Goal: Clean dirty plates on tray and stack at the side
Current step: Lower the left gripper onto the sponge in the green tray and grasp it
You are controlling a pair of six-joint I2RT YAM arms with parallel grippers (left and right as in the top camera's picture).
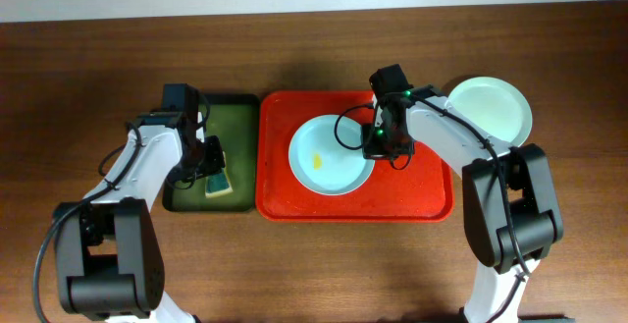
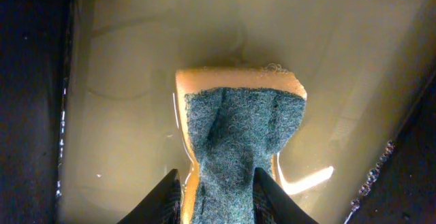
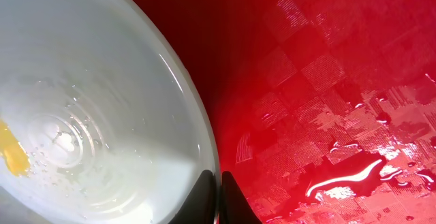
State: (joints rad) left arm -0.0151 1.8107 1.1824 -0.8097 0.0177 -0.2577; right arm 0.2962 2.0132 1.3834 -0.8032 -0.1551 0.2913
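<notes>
At the tips of the right gripper (image 3: 216, 198), the rim of the pale blue plate (image 3: 102, 115) runs straight into the seam between the two fingers. The jaws are pressed together on that rim, with one finger on the plate's inner side and the other on its outer side. The plate body extends away from the jaws to the inner-finger side. Its yellow smear (image 3: 9, 152) lies well apart from the grip point, near the plate's centre. The plate sits flat on the red tray (image 3: 327, 81). The tray's wet, glossy surface begins immediately beside the outer finger.

From overhead, the right gripper (image 1: 378, 143) stands at the plate's (image 1: 329, 161) edge. A second plate (image 1: 489, 110), pale and unmarked, rests on the table (image 1: 98, 48) beyond the tray's (image 1: 422, 193) far corner, apart from the jaws.

The left gripper (image 2: 219, 198) is open above a sponge (image 2: 238, 129). Its fingers straddle the green scouring face, and the yellow body protrudes ahead of the tips. The sponge (image 1: 218, 183) rests in the dark green tray (image 1: 234, 117), directly beneath the left gripper (image 1: 209, 158)
</notes>
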